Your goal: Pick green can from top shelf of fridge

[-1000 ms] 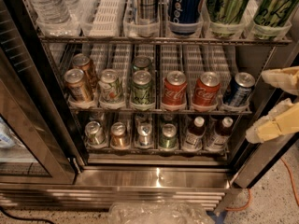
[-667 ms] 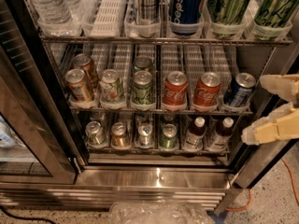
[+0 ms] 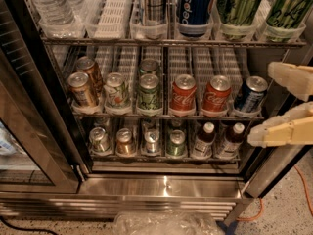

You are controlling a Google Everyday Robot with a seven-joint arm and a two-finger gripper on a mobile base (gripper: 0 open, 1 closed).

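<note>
Here's the fridge [image 3: 161, 186], door open, with a brushed steel sill shining at 6 o'clock. Up at 12 o'clock is the top shelf [image 3: 122, 41], a chrome wire rack carrying clear plastic bins and white ribbed lanes. The green can [image 3: 238, 5] stands upright in its bin at 1 o'clock. It's a fat metallic cylinder with dark streaks, its top cut off by the frame edge. Just right of it stands a second tall can [image 3: 288, 8] of the same green. On its left is a glossy blue Pepsi can [image 3: 195, 5], and a crinkled clear water bottle [image 3: 51, 6] stands at 11 o'clock.

Over at 3 o'clock comes the tool [image 3: 260, 105], outside the right door frame and level with the middle shelf. Its two cream, wedge-shaped fingers [image 3: 286, 129] are spread wide and hold nothing. It's well below the green can and beside a small blue can [image 3: 250, 95]. At centre stand two red cola cans [image 3: 184, 95], round-shouldered with silver lids.
</note>
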